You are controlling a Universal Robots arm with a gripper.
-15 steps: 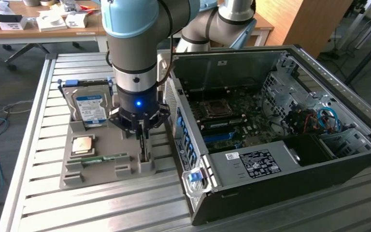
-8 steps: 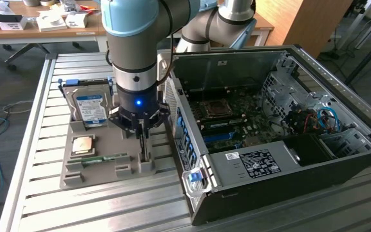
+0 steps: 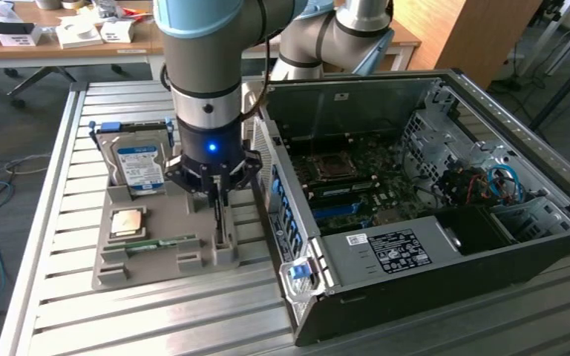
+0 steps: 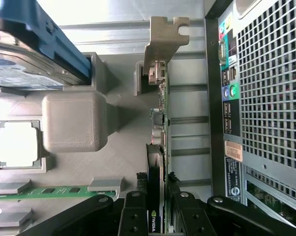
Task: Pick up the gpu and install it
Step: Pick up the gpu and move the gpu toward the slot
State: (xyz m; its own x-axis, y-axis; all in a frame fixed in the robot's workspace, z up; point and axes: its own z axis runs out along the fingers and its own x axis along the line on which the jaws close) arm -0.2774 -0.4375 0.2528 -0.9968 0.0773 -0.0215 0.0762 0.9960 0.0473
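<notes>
Exterior view: open computer case [image 3: 433, 245] lies on the slatted table [image 3: 67, 311], grey holder tray [image 3: 171, 215] just beside it at the exterior view's left. gpu [image 3: 222, 230] stands on edge in the tray's slot nearest the case; jaws clamped on its two faces.

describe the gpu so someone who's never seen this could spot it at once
Find the open case; beside it, on the exterior view's left, lies a grey tray. The gpu stands on edge in the slot nearest the case. Unlike the boxy hard drive and small memory stick, it is a thin green card with a silver end bracket.
</notes>
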